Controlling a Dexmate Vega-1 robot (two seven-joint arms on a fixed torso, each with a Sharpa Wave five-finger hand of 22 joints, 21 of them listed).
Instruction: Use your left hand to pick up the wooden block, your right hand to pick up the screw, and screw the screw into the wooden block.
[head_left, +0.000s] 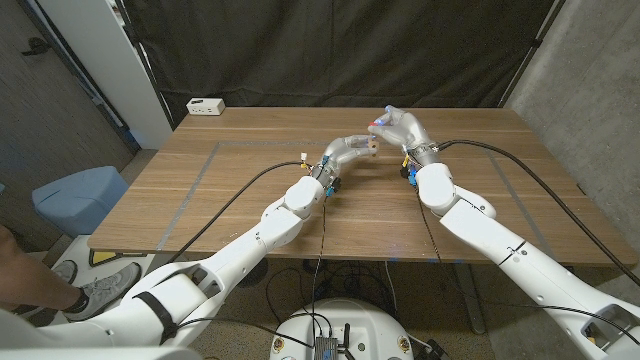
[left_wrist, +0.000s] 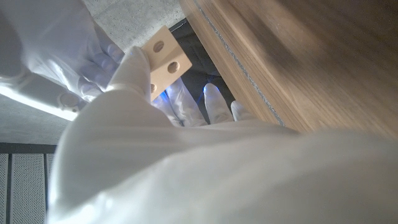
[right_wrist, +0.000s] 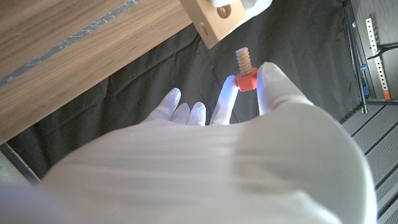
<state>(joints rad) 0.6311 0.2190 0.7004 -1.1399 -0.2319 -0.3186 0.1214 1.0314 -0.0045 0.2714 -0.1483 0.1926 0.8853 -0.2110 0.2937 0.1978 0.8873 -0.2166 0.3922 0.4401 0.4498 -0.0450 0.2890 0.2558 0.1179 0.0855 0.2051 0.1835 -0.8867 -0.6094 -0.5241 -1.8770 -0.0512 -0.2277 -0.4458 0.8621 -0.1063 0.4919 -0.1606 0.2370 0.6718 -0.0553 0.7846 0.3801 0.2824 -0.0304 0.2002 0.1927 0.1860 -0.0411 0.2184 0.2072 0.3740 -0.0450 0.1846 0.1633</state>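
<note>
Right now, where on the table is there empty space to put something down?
Bare wood lies along the brown wooden table's left side, between the small white box at the far corner and the near edge. Middle-far is crowded: left hand holding the pale wooden block, right hand pinching the red-headed screw.

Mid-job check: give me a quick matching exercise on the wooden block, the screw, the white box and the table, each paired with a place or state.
Things:
1. wooden block
2. screw
3. white box
4. table

States:
A. sits at the table's far left corner
B. pinched in the right robot hand, threaded end toward the block
C. carries taped lines on its top
D. gripped in the left robot hand, holes showing

Pairs: 1-D, 2-B, 3-A, 4-C
</note>
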